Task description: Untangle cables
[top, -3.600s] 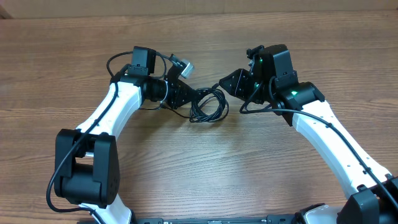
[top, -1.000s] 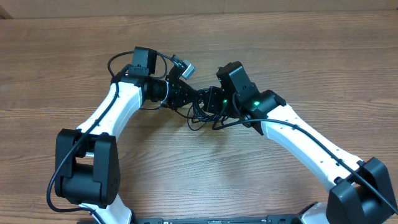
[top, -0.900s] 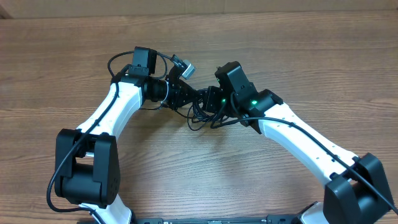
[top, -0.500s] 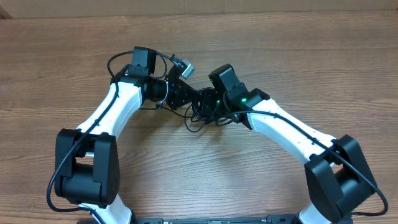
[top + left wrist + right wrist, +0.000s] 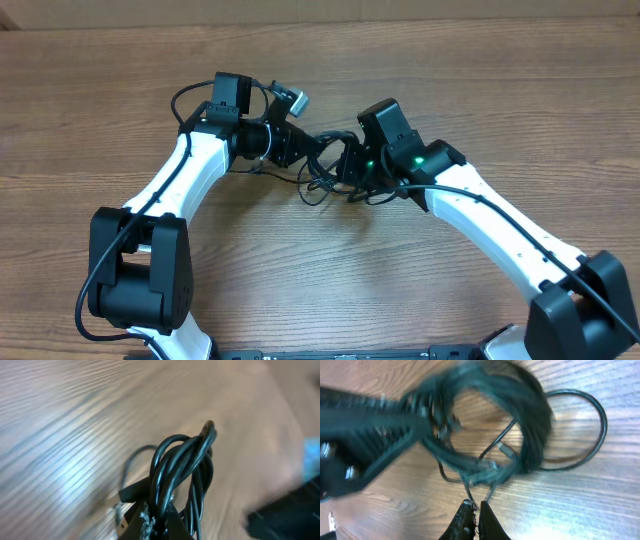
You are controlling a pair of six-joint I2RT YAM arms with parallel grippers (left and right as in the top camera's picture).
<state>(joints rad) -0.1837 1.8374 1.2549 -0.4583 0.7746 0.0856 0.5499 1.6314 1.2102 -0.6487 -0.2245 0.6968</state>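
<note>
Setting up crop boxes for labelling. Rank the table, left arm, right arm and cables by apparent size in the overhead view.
1. table: fills the frame.
2. left arm and right arm: look about alike, so not ranked apart.
3. cables: a small tangle between the arms.

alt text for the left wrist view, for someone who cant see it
A twisted loop of black cables stands up from the shut left gripper at the bottom edge, pinched between its fingers. Behind it is a blurred wooden table, and one thinner loose strand curves out to the left of the loop.
</note>
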